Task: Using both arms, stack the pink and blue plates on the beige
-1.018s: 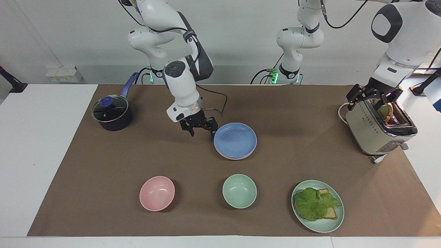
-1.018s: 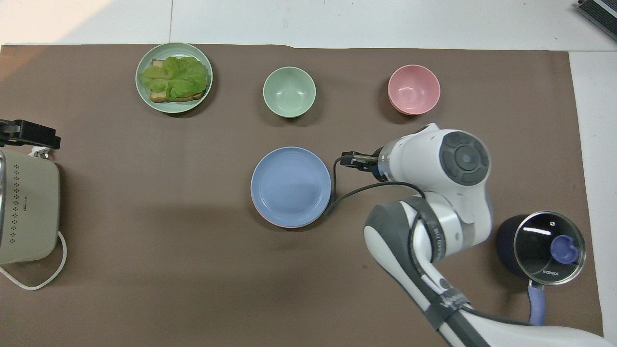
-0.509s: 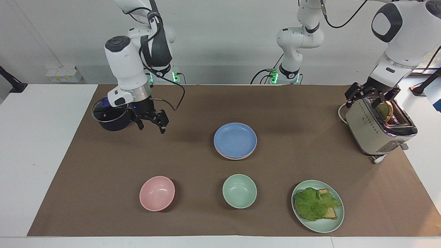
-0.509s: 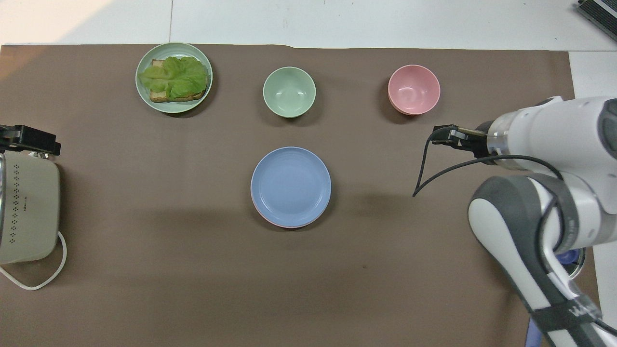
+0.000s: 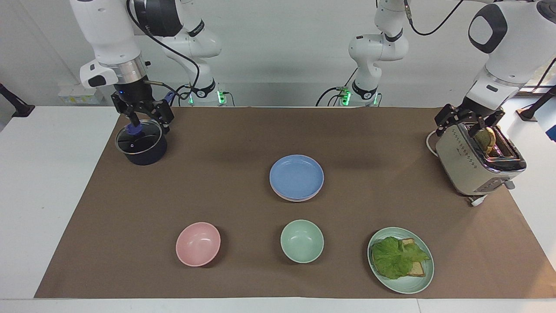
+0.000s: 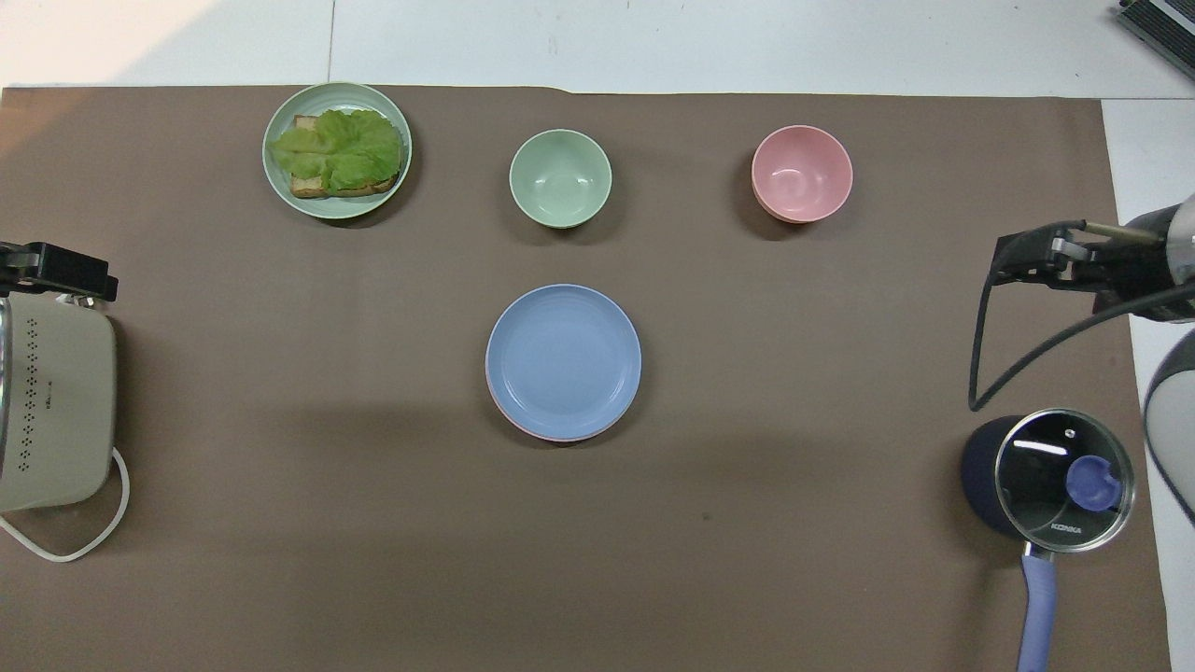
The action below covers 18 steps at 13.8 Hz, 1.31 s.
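Saucepan [image 5: 141,148], toaster [image 5: 475,163], pink bowl [image 5: 198,244], green bowl [image 5: 302,241], sandwich plate [image 5: 410,284].

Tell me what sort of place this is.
Most likely a robotics lab set up as a mock kitchen. Two white arms are mounted at a table covered with a brown mat, on which a toaster, a lidded saucepan and a blue plate topping a stack are laid out.

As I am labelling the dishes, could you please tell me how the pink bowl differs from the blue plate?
The pink bowl is small and deep; the blue plate is wider and shallow. The pink bowl stands alone on the brown mat, while the blue plate tops a stack, with a pink rim showing under it. The pink bowl lies farther from the robots than the blue plate, more toward the right arm's end. Both are round, matte, empty and untouched.
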Each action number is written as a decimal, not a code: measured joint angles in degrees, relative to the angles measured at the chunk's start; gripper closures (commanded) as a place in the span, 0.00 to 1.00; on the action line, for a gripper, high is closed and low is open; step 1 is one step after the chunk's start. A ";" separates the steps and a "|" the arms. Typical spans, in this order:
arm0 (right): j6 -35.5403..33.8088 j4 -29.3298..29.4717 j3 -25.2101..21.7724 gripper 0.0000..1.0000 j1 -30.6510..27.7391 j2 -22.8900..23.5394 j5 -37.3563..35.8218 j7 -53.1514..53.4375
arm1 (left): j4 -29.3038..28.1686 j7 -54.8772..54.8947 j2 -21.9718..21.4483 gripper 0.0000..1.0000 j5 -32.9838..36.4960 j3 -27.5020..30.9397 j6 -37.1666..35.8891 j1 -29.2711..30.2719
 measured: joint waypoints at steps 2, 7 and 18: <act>-4.28 3.66 0.00 0.00 -0.14 1.38 -0.07 -1.28 | 0.00 0.00 0.00 0.00 0.00 0.00 0.00 0.00; -6.90 7.03 0.59 0.00 -0.10 4.10 -0.07 -2.62 | 0.00 0.00 0.00 0.00 0.00 0.00 -0.01 0.00; -7.43 7.03 0.77 0.00 -0.15 4.04 0.89 -7.95 | 0.00 0.00 0.00 0.00 0.00 0.00 -0.02 0.00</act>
